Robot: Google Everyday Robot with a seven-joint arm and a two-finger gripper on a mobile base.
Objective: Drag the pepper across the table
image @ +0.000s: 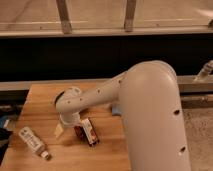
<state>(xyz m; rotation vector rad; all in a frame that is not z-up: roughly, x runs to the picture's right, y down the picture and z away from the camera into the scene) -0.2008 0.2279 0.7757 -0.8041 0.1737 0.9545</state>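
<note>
The table (45, 97) is a light wooden butcher-block top. My white arm reaches in from the right, and my gripper (65, 126) hangs over the table's middle left, pointing down at the surface. A small dark red shape (78, 131) that looks like the pepper lies just right of the gripper, partly under the wrist. It touches the left side of a black box with a white-and-red label (90, 134).
A white bottle (33, 141) lies on its side near the front left corner. A small blue thing (116, 109) shows under the arm at the table's right. A dark ledge and a rail run behind the table.
</note>
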